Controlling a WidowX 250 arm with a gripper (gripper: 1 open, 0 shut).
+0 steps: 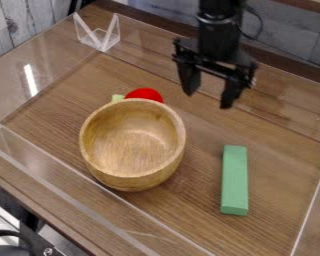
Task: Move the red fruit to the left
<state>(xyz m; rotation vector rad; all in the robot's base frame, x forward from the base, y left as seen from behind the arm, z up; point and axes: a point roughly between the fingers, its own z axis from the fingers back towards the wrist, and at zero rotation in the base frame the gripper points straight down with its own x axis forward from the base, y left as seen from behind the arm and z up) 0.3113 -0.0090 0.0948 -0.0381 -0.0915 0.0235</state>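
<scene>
On the wooden surface (43, 120) sits a bowl (132, 143), left of centre. The red fruit (147, 96) lies just behind the bowl's far rim, partly hidden by it. Right of the fruit and higher, I have my hand (212, 86) released, jaws wide and pointing down, empty, likely ready to descend on the fruit. Farthest right lies a green block (235, 179).
</scene>
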